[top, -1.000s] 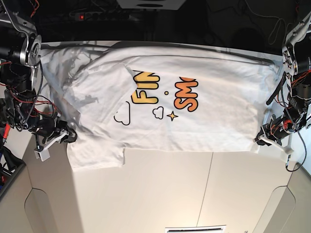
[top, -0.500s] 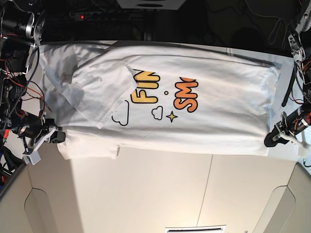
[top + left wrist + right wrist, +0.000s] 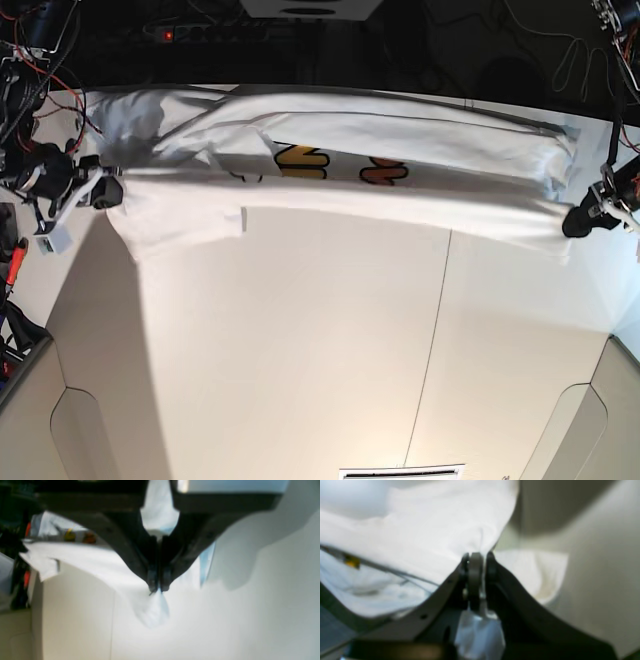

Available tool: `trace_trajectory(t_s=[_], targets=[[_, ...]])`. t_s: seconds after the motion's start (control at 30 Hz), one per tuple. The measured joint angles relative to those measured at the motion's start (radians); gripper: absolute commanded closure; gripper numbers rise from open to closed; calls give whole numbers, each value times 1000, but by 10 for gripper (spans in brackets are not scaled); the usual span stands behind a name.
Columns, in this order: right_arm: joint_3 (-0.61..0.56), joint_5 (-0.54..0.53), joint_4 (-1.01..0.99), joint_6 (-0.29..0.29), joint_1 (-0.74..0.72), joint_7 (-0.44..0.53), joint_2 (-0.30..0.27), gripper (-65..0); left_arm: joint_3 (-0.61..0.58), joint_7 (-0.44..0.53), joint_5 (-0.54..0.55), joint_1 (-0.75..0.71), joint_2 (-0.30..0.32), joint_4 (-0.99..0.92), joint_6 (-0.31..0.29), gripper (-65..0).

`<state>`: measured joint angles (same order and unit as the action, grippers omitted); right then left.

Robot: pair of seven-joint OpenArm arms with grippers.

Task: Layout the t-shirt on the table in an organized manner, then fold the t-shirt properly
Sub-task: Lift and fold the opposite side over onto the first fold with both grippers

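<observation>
Gripping one t-shirt (image 3: 400, 135): two end effectors, left (image 3: 578, 220), right (image 3: 105, 190).

The t-shirt (image 3: 400, 140) is soft, matt white cloth with a smooth printed patch. The bench (image 3: 300, 350) looks smooth, faintly sheeny off-white. Both tools' fingers (image 3: 150, 575) are matt black plastic.

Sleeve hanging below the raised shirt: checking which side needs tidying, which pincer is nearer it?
Right. The right pincer grips the t-shirt edge just beside the sleeve; the left pincer holds the opposite end.
</observation>
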<state>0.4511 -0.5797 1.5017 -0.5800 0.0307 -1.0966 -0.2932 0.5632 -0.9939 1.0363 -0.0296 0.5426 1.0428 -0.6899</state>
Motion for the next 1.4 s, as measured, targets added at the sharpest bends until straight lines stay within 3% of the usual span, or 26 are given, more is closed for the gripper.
trace_trajectory(t_s=[0.3,0.33,0.4,0.5,0.57,0.77,1.0,1.1,1.2,1.4], targets=[[5,0,1,0,87,5,0,0,0,-13,1,-92,-3,16,0,0],[5,0,1,0,88,6,1,0,0,-13,1,-92,-3,16,0,-20],[5,3,1,0,88,7,6,0,0,-12,1,-92,-2,17,0,-134],[5,6,1,1,88,7,8,-217,0,-24,-7,-93,-2,17,1,-241],[5,8,1,1,89,8,7,-282,0,-24,-16,-95,-3,17,1,-244],[8,13,24,2,68,26,7,-282,0,-15,-11,-95,-2,17,1,-243],[9,10,57,3,-63,85,5,-282,0,-11,23,-95,-2,27,1,-243],[10,60,43,15,-114,93,6,-282,0,-11,23,-95,-2,27,1,-243],[6,119,-43,35,-158,132,5,-282,0,-11,23,-95,-2,27,1,-243],[-4,113,-335,37,-188,167,8,-283,0,0,23,-95,-2,27,1,-243]])
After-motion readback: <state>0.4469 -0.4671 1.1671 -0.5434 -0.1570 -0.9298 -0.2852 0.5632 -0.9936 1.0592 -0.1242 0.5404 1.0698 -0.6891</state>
